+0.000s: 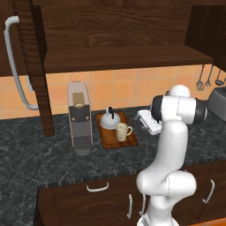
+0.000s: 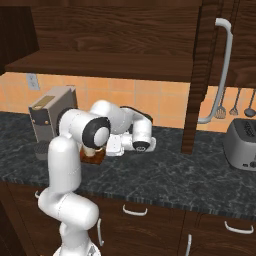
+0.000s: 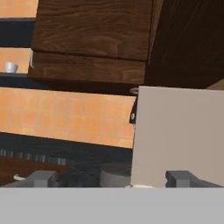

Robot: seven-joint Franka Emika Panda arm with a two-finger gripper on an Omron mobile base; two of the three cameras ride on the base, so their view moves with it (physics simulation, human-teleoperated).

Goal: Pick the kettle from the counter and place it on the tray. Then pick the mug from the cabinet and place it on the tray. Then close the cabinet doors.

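Kettle (image 1: 109, 119), small, squat, silvery-white dome with black arched handle and black knob: on the flat reddish-brown wooden tray (image 1: 108, 141), toward its back. Small cream-beige mug (image 1: 123, 131) with side handle on the same tray, just in front and to the right of the kettle, upright. Tray flat on the dark speckled stone counter (image 1: 44, 152), just beside a tall grey coffee machine (image 1: 80, 117) on its left.

Two-finger gripper (image 3: 113, 177) of the white arm spread wide and empty, dark fingertips (image 3: 41, 177) far apart with nothing between them. Hangs low over the counter, near the tray's right edge, clear of mug and kettle. Faces the coffee machine's pale side in the hand view.

Dark brown wood-grain wall cabinet (image 1: 123, 57) above, shelf bare. Cabinet doors (image 2: 200, 75) both swung open, each with a long silver bar handle (image 1: 15, 66). Grey toaster (image 2: 242, 142) far right on the counter.
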